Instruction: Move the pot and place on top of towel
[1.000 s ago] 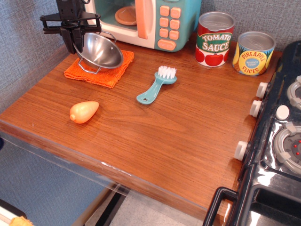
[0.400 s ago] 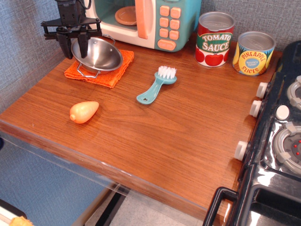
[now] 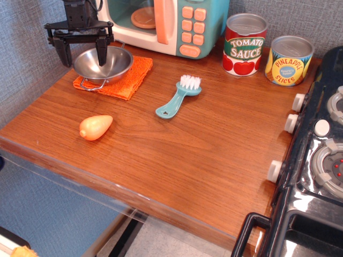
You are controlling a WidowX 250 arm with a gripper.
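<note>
A brown wood-grain desk (image 3: 177, 155) is carrying an orange egg-shaped toy (image 3: 96, 127) nearest, then a teal brush (image 3: 178, 97). Farther back the pot (image 3: 103, 65) is sitting empty on the towel (image 3: 119, 78), the claw (image 3: 82, 52) spreading wide over it. Behind, cans are reading "Tomato Sauce" (image 3: 244, 45) and "Pineapple Slices" (image 3: 289, 60).
</note>
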